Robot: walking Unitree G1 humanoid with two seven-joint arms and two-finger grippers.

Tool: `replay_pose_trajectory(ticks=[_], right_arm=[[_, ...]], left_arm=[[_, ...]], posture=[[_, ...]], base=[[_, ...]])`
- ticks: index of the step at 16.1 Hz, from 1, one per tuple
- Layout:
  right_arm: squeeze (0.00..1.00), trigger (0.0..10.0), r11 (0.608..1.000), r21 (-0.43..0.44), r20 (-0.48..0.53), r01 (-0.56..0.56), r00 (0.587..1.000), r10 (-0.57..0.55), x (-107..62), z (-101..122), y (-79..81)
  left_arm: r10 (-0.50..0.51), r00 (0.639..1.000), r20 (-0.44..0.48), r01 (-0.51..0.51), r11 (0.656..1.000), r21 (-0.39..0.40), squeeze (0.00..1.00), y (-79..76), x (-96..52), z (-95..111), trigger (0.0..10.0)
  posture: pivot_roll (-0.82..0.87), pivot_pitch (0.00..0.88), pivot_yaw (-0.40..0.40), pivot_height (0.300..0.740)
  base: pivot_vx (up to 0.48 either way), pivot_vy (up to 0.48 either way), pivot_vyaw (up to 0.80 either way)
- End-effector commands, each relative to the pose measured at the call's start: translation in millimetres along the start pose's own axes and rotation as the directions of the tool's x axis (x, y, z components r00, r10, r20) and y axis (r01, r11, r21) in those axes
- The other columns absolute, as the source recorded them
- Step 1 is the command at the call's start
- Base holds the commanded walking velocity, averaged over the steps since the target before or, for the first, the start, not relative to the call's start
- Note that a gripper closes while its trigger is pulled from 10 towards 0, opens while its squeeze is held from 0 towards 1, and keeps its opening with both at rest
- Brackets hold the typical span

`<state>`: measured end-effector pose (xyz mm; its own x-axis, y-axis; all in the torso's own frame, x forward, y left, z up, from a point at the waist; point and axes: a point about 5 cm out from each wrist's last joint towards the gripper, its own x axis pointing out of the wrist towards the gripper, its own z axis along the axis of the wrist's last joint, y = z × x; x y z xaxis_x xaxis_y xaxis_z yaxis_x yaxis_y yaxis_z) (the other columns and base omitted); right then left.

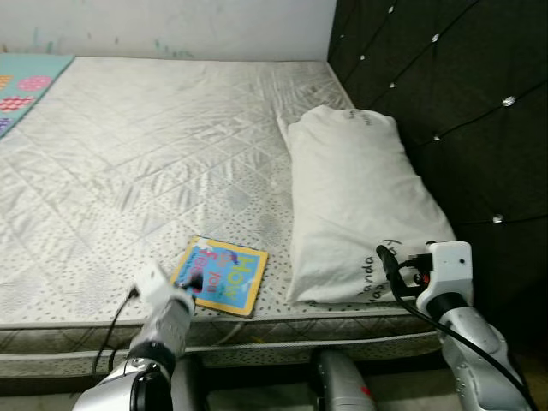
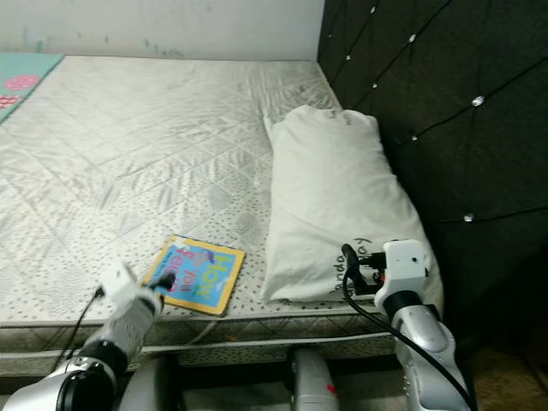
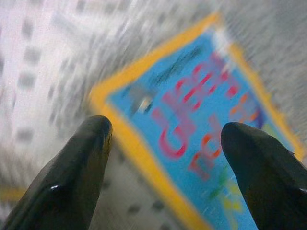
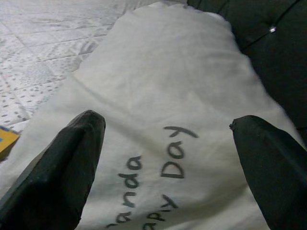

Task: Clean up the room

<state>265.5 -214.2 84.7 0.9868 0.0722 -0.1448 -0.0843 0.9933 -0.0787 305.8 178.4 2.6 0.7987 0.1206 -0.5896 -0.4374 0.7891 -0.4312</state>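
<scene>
Low in the frame near the bed's front edge, the left gripper hangs with jaws spread over the yellow-bordered blue picture book lying flat on the grey quilted mattress, apparently lining up a grasp, while the right gripper, jaws likewise spread, faces the white printed pillow.

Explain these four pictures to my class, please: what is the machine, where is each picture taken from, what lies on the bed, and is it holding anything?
This is a humanoid robot with two silver arms, each ending in two black fingers. The two wide pictures come from cameras in its head, looking down at a bed. The two close-ups come from cameras on its wrists, looking along the fingers.

On the mattress lie a colourful book near the front edge and a white pillow against the dark headboard.

The left gripper is open above the book's corner. The right gripper is open, facing the pillow. Neither holds anything.
</scene>
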Motion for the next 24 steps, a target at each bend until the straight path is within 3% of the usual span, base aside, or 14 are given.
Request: replay_pose_trajectory(ticks=[1, 4, 7, 10, 12, 13, 14, 19, 24], right_arm=[[0.00, 10.0, 1.000, 0.009, 0.016, 0.014, 1.000, -0.014, 4.6, 3.0, 0.9], [0.00, 10.0, 1.000, 0.019, 0.010, -0.012, 1.000, 0.012, 12.7, 1.8, 12.5], [0.00, 10.0, 1.000, 0.010, 0.002, -0.027, 1.000, 0.027, 15.8, -1.9, 17.8], [0.00, 10.0, 1.000, 0.014, -0.010, -0.019, 1.000, 0.019, 16.3, -4.1, 14.6], [0.00, 10.0, 1.000, -0.017, -0.020, 0.017, 1.000, -0.017, 14.7, -7.0, 6.6], [0.00, 10.0, 0.999, -0.018, -0.021, 0.026, 0.999, -0.026, 14.1, -8.0, 5.0], [0.00, 10.0, 0.999, -0.019, -0.024, 0.027, 0.999, -0.028, 13.2, -9.0, 4.9], [0.00, 10.0, 0.997, -0.049, -0.047, 0.056, 0.997, -0.058, 5.8, -15.7, -3.9], [0.00, 10.0, 0.997, -0.045, -0.057, 0.062, 0.996, -0.064, 1.9, -17.5, -8.1]], left_arm=[[-0.045, 0.998, 0.034, 0.043, 0.997, 0.069, 1.00, -5.0, -1.0, 7.5, 10.0], [-0.089, 0.980, 0.176, 0.047, 0.971, 0.234, 1.00, 10.7, -27.7, 16.5, 10.0], [-0.014, 0.979, 0.204, -0.030, 0.976, 0.213, 1.00, 34.4, -50.6, 14.2, 10.0], [0.080, 0.987, 0.138, -0.103, 0.981, 0.165, 1.00, 54.9, -54.4, 8.9, 10.0], [0.145, 0.981, 0.132, -0.173, 0.956, 0.236, 1.00, 60.5, -47.9, 16.0, 10.0], [0.163, 0.978, 0.131, -0.192, 0.949, 0.249, 0.68, 63.8, -45.3, 19.0, 10.0], [0.175, 0.977, 0.125, -0.201, 0.949, 0.243, 0.00, 68.2, -40.8, 22.3, 10.0], [0.245, 0.954, 0.174, -0.284, 0.925, 0.253, 0.00, 80.5, -25.4, 49.6, 10.0], [0.312, 0.932, 0.182, -0.349, 0.909, 0.230, 0.00, 88.7, -19.5, 58.6, 10.0]], posture=[[-0.20, 0.000, 0.005, 0.601], [-0.15, 0.000, 0.010, 0.601], [-0.13, 0.000, 0.003, 0.601], [-0.13, 0.000, -0.001, 0.601], [-0.14, 0.000, 0.004, 0.601], [-0.14, 0.000, 0.006, 0.601], [-0.15, 0.000, 0.006, 0.601], [-0.16, 0.000, -0.010, 0.601], [-0.18, 0.000, -0.007, 0.601]], base=[[0.000, 0.000, 0.00], [0.000, 0.000, 0.00], [0.000, 0.000, 0.00], [0.000, 0.000, 0.00], [0.000, 0.000, 0.00], [0.000, 0.000, 0.00], [0.000, 0.000, 0.00], [0.000, 0.000, 0.00], [0.000, 0.000, 0.00]])
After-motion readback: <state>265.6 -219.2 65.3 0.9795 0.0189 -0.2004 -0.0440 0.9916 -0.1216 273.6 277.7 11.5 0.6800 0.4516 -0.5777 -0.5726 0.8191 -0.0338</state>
